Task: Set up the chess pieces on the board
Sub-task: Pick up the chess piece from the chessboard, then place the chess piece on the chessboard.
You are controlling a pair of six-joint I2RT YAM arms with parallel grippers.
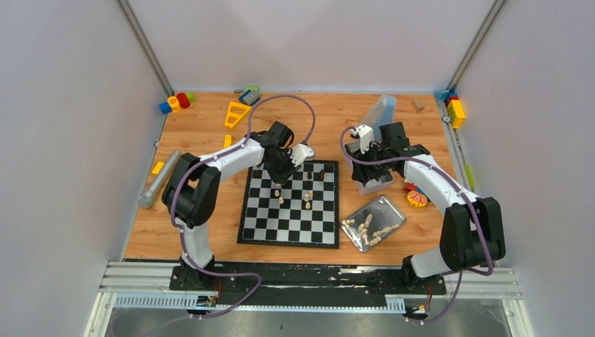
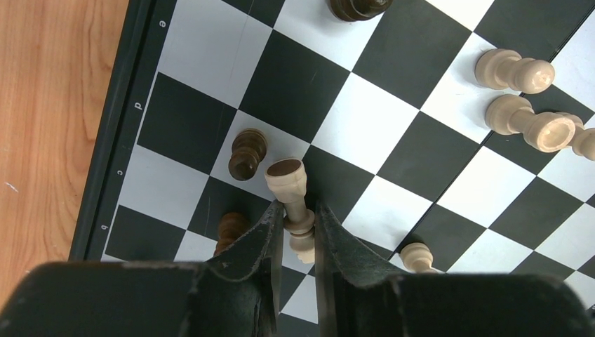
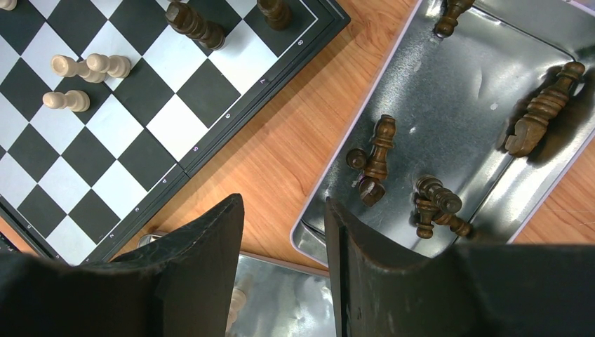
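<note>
With left claw (image 2: 299,210) pinched on the slim neck of a cream piece (image 2: 289,182) tipped over near the board (image 2: 210,63) edge beside a dark pawn (image 2: 247,153), right claw (image 3: 283,203) gaping empty above the counter (image 3: 281,133), treat as light, stiff, slick wood, likely to pivot.

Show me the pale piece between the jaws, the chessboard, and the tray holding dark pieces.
pale piece (image 2: 291,188), left wrist view, on its wide base.
chessboard (image 1: 278,226), top view, on a bare square.
tray (image 3: 449,105), right wrist view, on its bare metal floor.
</note>
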